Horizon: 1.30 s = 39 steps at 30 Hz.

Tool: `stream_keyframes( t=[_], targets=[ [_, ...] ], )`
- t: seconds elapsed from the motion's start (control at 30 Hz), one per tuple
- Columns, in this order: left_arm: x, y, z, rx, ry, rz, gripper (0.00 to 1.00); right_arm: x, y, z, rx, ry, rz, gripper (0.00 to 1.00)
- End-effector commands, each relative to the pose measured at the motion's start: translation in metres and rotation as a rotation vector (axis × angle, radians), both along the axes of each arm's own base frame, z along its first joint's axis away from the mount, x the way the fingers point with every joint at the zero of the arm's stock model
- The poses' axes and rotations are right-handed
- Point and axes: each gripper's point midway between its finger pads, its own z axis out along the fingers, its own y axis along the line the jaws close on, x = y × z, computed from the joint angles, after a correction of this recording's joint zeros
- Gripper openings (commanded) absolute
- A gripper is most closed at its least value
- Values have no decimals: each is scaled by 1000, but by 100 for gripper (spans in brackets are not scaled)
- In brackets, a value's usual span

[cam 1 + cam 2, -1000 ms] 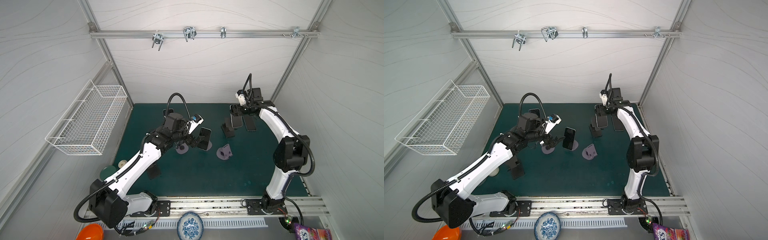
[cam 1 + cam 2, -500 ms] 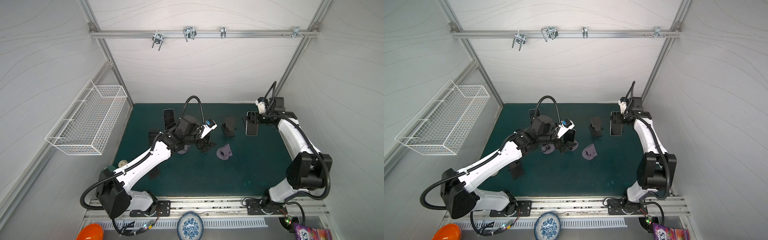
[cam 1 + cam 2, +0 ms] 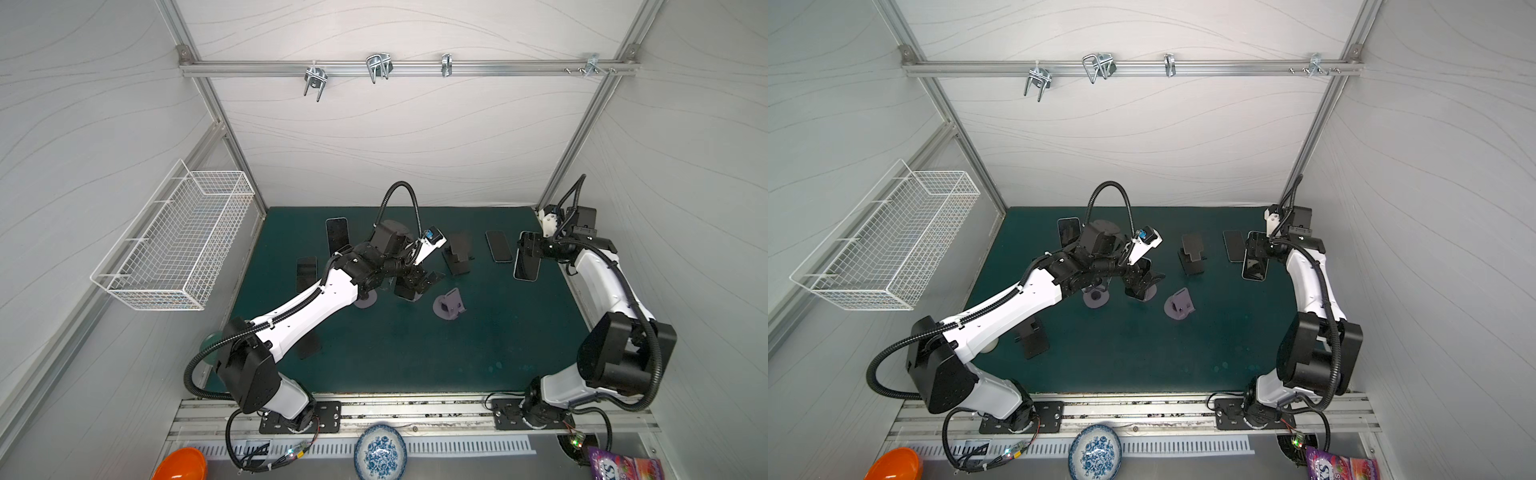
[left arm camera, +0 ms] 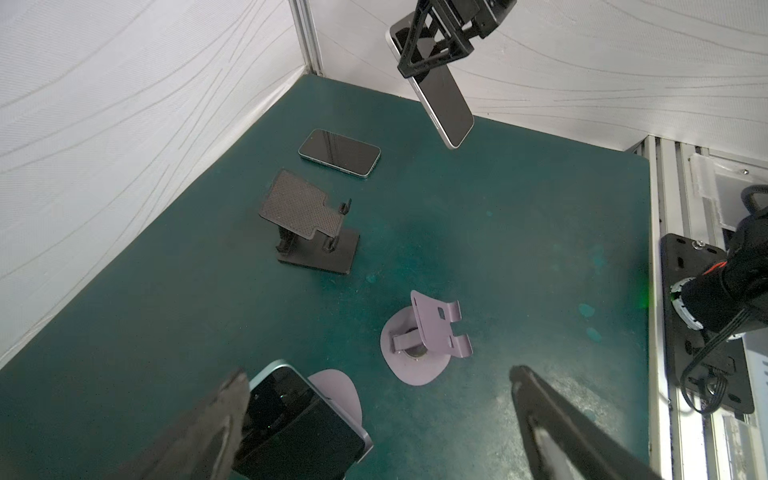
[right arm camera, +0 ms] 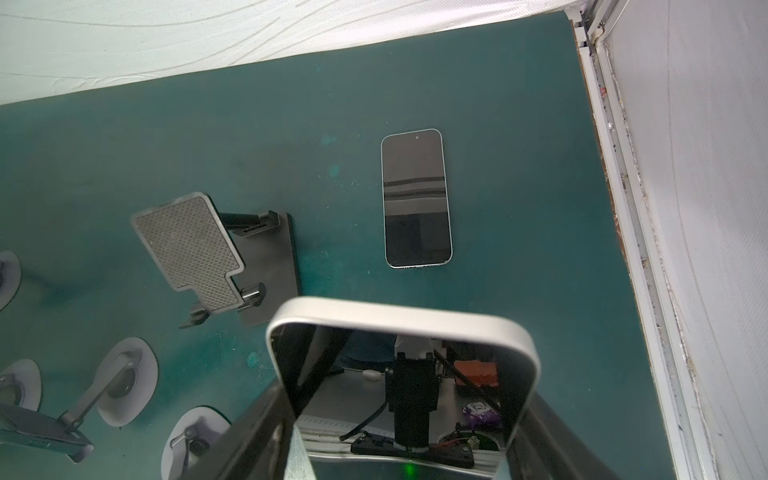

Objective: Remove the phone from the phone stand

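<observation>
In both top views the left end effector [image 4: 377, 372] is near the middle of the bench [image 3: 415, 357]. Its fingers are spread wide on either side of a dark phone [image 4: 299, 415] that leans on a purple stand [image 4: 338, 388]. One finger [image 4: 232, 399] is just beside the phone's edge (whether it touches I cannot tell), and the other is well apart.

At 3 o'clock from that stand sits a second purple stand [image 3: 449, 305], and at 1 o'clock a black stand [image 3: 457, 255]; neither carries anything.

The right end effector [image 3: 528, 249], toward 2 o'clock of the bench, is clamped on one end of a silver-edged phone [image 3: 527, 270]. It holds the phone tilted in the air, clear of the bench. A third phone [image 3: 498, 246] lies flat on the bench, screen up, at 10 o'clock from the held one.
</observation>
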Motion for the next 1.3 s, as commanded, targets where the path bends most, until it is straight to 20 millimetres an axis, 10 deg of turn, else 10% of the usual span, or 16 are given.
stream_keyframes(
  t=[0.0, 1.27],
  targets=[
    [5, -8, 23, -31, -64, -18, 99, 3, -14, 13, -25, -63, -15, 51],
    [24, 32, 0, -17, -37, 122, 99, 2, -104, -70, 1, 141, -209, 49]
  ],
)
